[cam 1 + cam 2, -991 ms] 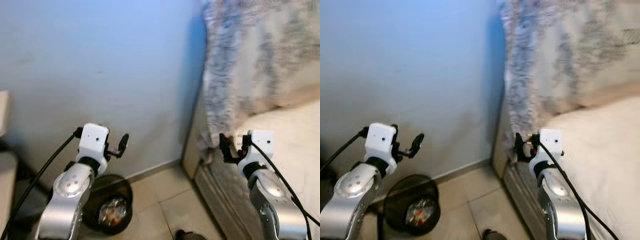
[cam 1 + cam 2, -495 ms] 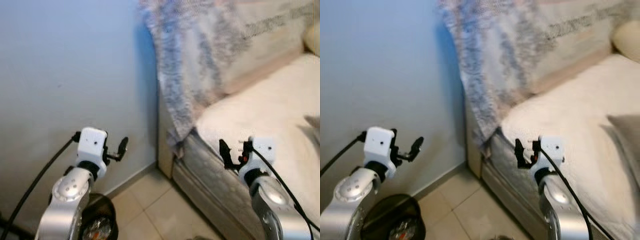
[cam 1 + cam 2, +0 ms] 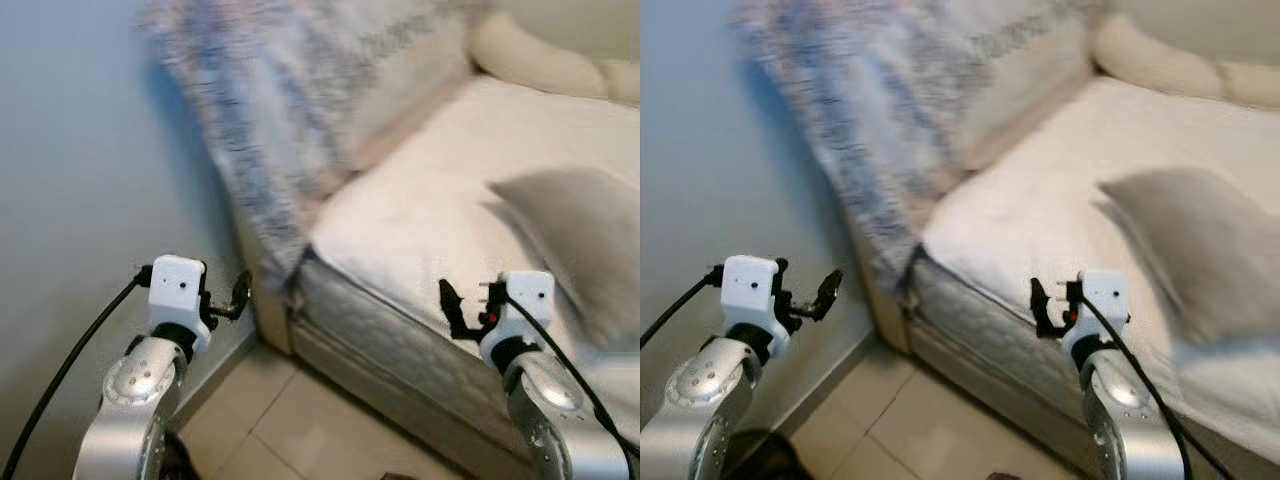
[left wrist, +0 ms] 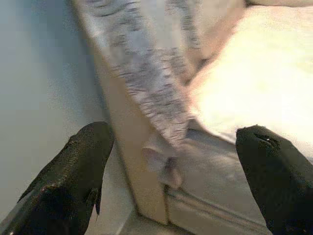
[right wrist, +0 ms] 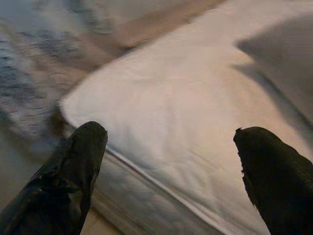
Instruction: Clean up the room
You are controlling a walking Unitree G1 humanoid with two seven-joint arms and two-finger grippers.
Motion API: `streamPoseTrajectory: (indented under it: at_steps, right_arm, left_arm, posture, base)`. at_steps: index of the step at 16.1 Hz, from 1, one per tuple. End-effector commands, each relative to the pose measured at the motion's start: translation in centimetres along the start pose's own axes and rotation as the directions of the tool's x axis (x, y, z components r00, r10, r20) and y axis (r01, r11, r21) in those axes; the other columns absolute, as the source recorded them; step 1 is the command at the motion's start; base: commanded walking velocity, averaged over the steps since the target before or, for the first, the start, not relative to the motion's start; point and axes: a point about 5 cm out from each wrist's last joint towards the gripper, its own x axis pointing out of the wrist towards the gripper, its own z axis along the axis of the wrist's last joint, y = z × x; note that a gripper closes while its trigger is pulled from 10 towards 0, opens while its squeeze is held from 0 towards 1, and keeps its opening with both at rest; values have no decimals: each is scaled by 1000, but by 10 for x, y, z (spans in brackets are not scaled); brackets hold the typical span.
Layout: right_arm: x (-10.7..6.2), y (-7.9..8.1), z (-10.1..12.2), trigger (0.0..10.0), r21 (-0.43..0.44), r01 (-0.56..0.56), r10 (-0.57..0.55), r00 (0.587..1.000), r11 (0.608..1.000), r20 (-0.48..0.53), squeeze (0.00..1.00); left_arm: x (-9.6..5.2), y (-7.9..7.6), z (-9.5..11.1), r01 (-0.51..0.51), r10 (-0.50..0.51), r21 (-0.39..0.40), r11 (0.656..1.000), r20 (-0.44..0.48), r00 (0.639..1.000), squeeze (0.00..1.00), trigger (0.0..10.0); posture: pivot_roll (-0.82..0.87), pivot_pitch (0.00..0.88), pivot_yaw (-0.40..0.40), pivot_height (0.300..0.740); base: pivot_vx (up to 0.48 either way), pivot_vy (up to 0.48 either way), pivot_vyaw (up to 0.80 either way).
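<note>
At nine o'clock the left gripper (image 3: 240,293) hangs beside the wall (image 3: 80,180), fingers spread, empty. A grey patterned blanket (image 3: 260,120) drapes the bed (image 3: 420,215) at twelve. At three the right gripper (image 3: 452,306) hovers over the mattress edge, fingers apart, near a grey pillow (image 3: 580,235).

I'm looking into a home bedroom: a cream bed (image 3: 440,190) fills the upper right of the frame, a grey cushion (image 3: 580,240) on its mattress, a mottled throw (image 3: 250,130) over its corner, beside a plain wall (image 3: 80,180) and tiled floor (image 3: 290,430).
</note>
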Motion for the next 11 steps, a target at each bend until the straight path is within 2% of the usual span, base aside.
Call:
streamPoseTrajectory:
  at_steps: [1,11]
  right_arm:
    - [0,0,3,10000,2,13,-13,1000,1000,12,0]
    - [1,0,5,10000,-30,71,-70,996,997,54,0]
  left_arm:
    - [-1,5,8,-22,21,37,999,36,999,0,10000]
    - [6,0,19,20,-24,44,999,81,996,0,10000]
  posture:
    - [-1,0,30,740]
    - [-14,0,45,740]
  base:
    - [0,0,-744]
    - [0,0,-743]
